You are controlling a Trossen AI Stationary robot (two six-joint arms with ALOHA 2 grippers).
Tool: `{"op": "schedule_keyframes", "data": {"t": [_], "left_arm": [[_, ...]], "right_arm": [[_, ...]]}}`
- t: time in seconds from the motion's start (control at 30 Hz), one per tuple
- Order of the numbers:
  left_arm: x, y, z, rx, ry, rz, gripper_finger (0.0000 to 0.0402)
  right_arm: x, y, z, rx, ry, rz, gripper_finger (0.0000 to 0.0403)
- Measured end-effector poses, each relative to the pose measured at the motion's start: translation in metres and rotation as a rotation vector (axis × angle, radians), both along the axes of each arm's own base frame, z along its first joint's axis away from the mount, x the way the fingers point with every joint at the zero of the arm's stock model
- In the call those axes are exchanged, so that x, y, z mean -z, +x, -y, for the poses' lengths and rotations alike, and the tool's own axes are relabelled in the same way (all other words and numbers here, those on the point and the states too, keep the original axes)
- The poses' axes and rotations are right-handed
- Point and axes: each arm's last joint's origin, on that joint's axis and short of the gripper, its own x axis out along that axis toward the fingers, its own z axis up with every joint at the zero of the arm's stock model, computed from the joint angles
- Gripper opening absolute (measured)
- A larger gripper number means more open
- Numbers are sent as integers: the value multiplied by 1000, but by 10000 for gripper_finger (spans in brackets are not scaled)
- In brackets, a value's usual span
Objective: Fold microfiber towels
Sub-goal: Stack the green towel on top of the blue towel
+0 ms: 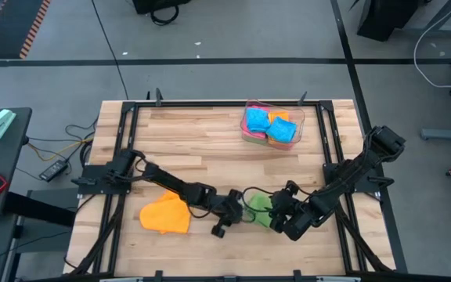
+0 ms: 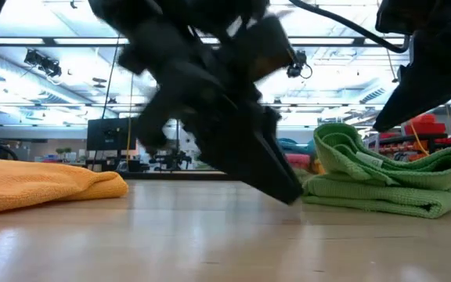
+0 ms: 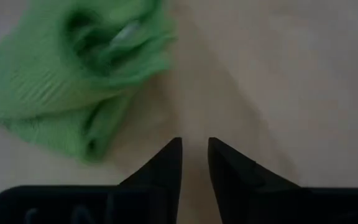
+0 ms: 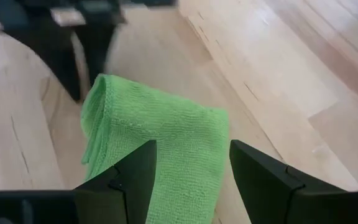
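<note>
The green towel (image 1: 260, 208) lies bunched and partly folded on the wooden table (image 1: 202, 141), near the front edge, at about five o'clock from the table's middle in the high view. From table height it shows as a soft stack of layers (image 2: 386, 180), one loop standing up at its top. The right gripper (image 4: 191, 163) hangs just over it, at its three o'clock side in the high view, fingers spread apart with the green cloth showing between them; I cannot tell whether they touch it. The left gripper (image 3: 195, 155) sits at the towel's nine o'clock side, tips down on or just above bare wood just beside the cloth, its two fingers parted by a narrow gap with nothing between them.

Further out at nine o'clock, an orange towel (image 1: 165, 215) lies loosely heaped on the table, apart from both grippers; the low view shows it as a flat mound (image 2: 45, 185). Well away at about one o'clock from the green towel, near the far edge, a clear plastic tray (image 1: 249, 108) holds folded towels: sky blue ones (image 1: 255, 121) on top, with orange and pink edges showing under and beside them
</note>
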Motion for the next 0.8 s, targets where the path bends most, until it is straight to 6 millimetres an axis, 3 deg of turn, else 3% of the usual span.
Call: {"op": "schedule_keyframes", "data": {"t": [0.23, 0.4, 0.53, 0.8], "left_arm": [[-17, -10, 33, 183, 263, 170, 79], [-27, -11, 50, 179, 483, 327, 120], [-31, -6, 48, 195, 558, 399, 170], [-7, 17, 36, 225, 708, 382, 234]], "right_arm": [[1, -3, 1, -13, -54, -18, 213], [2, -7, 4, -7, -71, -60, 213], [4, -12, 8, 17, -84, -112, 213], [2, -17, 7, 28, -87, -118, 213]]}}
